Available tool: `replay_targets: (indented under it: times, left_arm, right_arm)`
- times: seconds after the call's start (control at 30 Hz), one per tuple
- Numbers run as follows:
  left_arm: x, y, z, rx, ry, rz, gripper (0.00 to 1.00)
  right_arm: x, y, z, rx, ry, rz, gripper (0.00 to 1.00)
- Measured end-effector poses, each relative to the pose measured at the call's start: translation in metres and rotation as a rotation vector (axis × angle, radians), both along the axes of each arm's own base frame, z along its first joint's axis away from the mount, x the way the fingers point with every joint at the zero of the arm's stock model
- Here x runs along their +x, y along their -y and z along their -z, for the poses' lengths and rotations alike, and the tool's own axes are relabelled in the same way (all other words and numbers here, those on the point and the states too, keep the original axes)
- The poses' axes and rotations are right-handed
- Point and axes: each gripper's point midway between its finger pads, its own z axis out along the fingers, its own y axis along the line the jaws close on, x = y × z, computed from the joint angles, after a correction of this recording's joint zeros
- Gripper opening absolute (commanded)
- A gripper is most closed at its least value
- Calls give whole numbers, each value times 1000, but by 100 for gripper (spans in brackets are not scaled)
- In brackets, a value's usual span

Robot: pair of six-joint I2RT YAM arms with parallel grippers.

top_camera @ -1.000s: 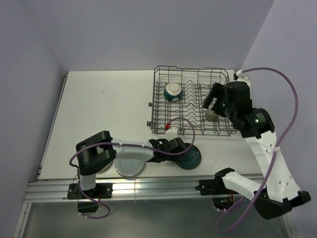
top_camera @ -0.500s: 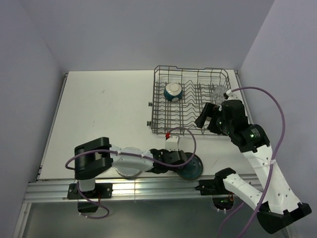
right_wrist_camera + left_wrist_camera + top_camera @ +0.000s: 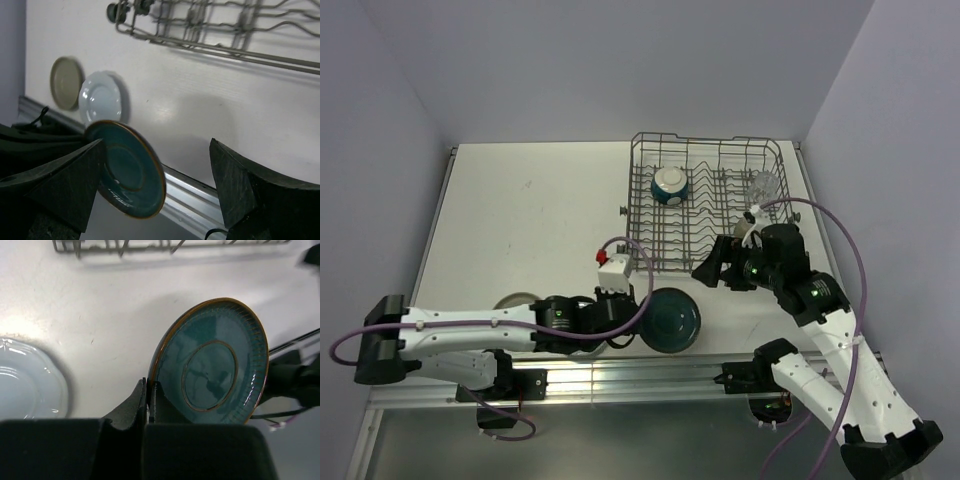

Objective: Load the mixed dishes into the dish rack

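Note:
My left gripper (image 3: 149,385) is shut on the rim of the dark teal plate (image 3: 215,365) and holds it tilted on edge above the table near the front. The plate also shows in the top view (image 3: 672,320) and the right wrist view (image 3: 131,167). My right gripper (image 3: 156,145) is open and empty, just right of the plate and in front of the dish rack (image 3: 710,215). The bowl (image 3: 671,184) and the clear glass (image 3: 763,186) sit in the rack. The pale blue plate (image 3: 101,96) and grey-beige plate (image 3: 65,81) lie flat on the table. I cannot make out the mug.
The left arm stretches along the front of the table over the two flat plates (image 3: 517,298). An aluminium rail (image 3: 620,375) runs along the near edge. The rack's near side (image 3: 150,245) is just beyond the held plate. Walls close in left, back and right.
The left arm has lifted and drawn back to the left and tipped the teal plate up off the table, shifting it left. The right gripper has drawn back out of the rack toward the plate.

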Motion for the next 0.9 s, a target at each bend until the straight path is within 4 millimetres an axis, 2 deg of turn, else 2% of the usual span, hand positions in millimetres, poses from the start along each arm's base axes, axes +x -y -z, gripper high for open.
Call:
replay_targets:
  times: [0.1, 0.2, 0.4, 0.5, 0.53, 0.6, 0.67, 0.7, 0.77, 0.9]
  left_arm:
    - [2, -6, -26, -65, 35, -1, 0]
    - [4, -14, -41, -95, 60, 1, 0]
    - [6, -26, -63, -139, 100, 0, 0]
    - [6, -30, -68, -144, 114, 6, 0]
    - [6, -31, -69, -143, 115, 7, 0]
    - [6, -31, -69, -141, 118, 10, 0]
    - [6, -32, -69, -133, 125, 18, 0]
    - [6, -32, -69, -130, 127, 21, 0]
    - [6, -34, -69, -121, 134, 28, 0]
    - [6, -36, -74, -130, 144, 37, 0]
  right_arm:
    - [-7, -17, 6, 63, -15, -99, 86]
    - [-15, -28, 13, 113, -43, -172, 84]
    - [-32, -51, -5, 261, -7, -321, 77]
    - [-41, -59, -18, 328, 24, -388, 71]
    - [-44, -61, -22, 348, 33, -410, 64]
    - [-48, -65, -27, 381, 38, -444, 59]
    - [-52, -68, -27, 404, 27, -477, 54]
    - [-54, -69, -27, 409, 22, -487, 47]
    - [-54, -70, -25, 411, 9, -495, 40]
    - [-54, -75, -21, 413, -26, -515, 39]
